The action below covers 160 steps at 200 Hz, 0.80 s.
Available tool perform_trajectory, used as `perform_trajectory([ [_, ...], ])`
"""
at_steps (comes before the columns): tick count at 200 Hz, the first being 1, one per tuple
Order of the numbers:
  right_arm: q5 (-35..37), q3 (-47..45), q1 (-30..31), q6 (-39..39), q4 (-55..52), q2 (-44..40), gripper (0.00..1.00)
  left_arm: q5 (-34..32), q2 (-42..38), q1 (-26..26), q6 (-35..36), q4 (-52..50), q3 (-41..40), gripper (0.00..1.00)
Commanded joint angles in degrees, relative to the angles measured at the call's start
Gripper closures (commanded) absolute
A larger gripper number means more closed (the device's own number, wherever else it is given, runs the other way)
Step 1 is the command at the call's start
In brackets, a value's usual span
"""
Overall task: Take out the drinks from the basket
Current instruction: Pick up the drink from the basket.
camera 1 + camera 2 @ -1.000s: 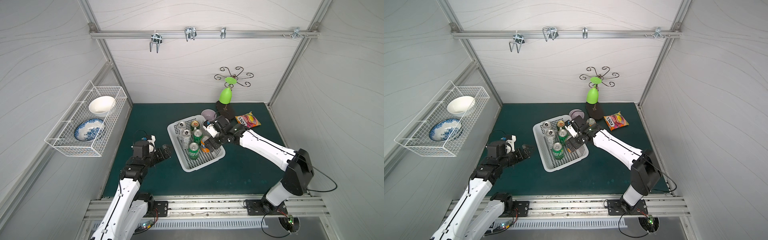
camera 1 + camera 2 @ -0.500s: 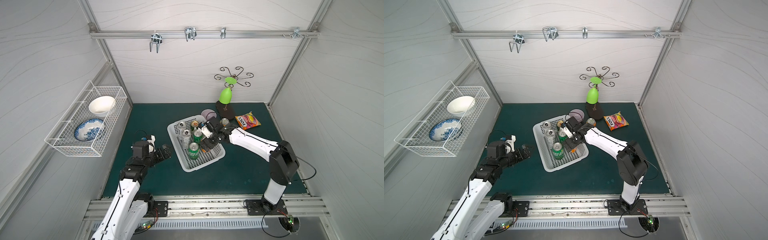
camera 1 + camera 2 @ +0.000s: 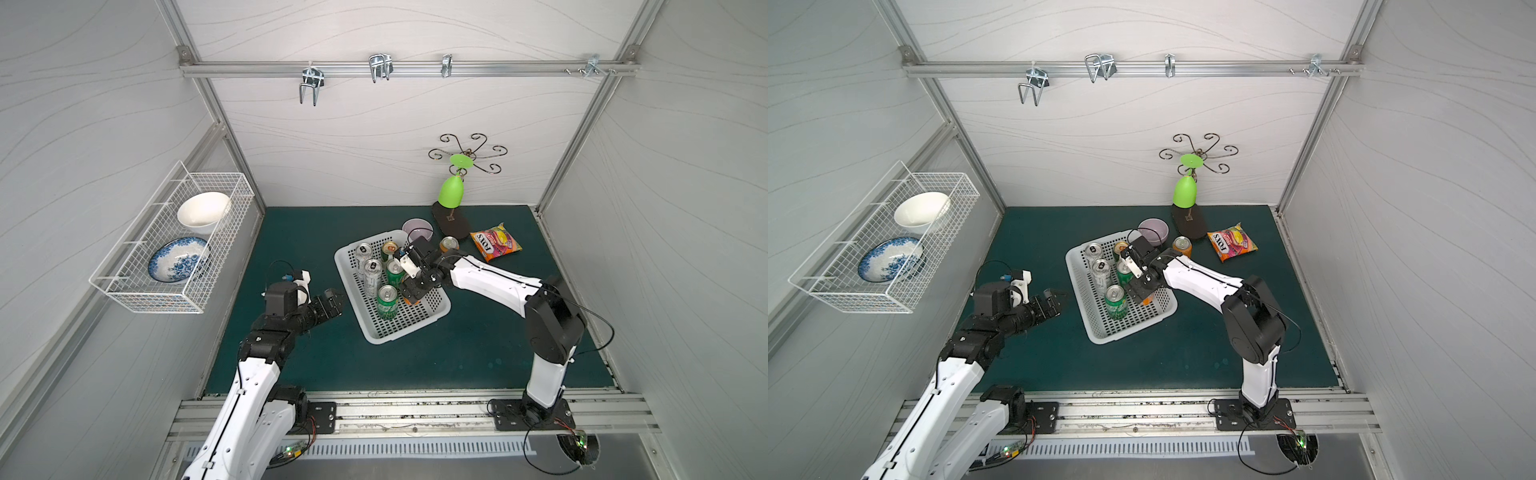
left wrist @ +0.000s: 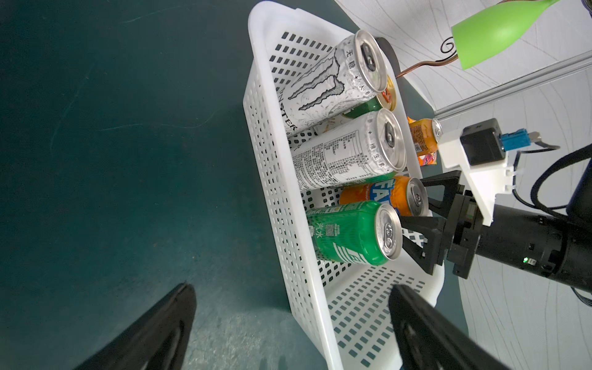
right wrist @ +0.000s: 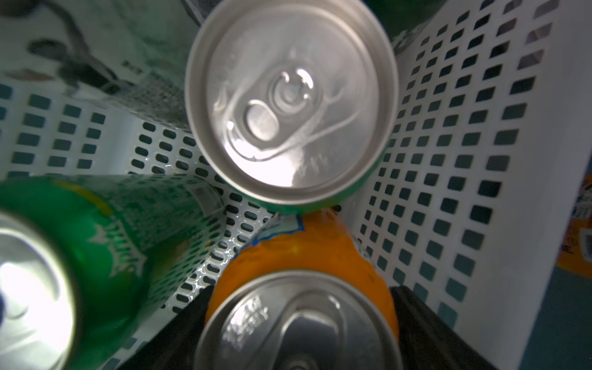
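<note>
White perforated basket [image 3: 399, 328] sits under the right pincer [image 3: 412, 296], just ahead of the left pincer [image 3: 334, 300]. Left pincer hovers outside it, fingers spread wide, empty. Right pincer is down inside, fingers either side of the upright orange Fanta can [image 4: 384, 195]; can't tell whether they press it. Monster can [image 4: 320, 86] and second silver-white can [image 4: 346, 160] stand near it, left-arm side. Green Sprite can [image 4: 349, 234] stands between both pincers. Second orange can [image 3: 449, 244] stands outside the basket, by the right wrist.
</note>
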Motion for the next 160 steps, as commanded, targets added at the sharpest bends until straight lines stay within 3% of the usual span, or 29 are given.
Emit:
perform_trajectory([
  [1,0.8,0.8,0.2,-0.2,1.4,1.6,0.18,-0.7,-0.6,0.3,-0.4,1.6,0.2,0.02],
  [31,0.2,0.9,0.2,-0.1,1.3,1.9,0.24,-0.6,-0.7,0.3,-0.3,1.6,0.2,0.02],
  [52,-0.3,0.8,0.2,0.2,0.8,1.2,0.34,-0.4,-0.6,0.3,-0.1,1.6,0.3,0.02],
  [81,-0.6,-0.7,-0.1,0.7,1.2,-1.5,0.41,-0.1,-0.6,0.3,0.5,0.6,1.3,0.02],
  [160,-3.0,0.2,-1.8,1.2,-2.5,-9.5,0.43,1.0,0.4,0.3,-0.1,0.4,3.2,0.01],
])
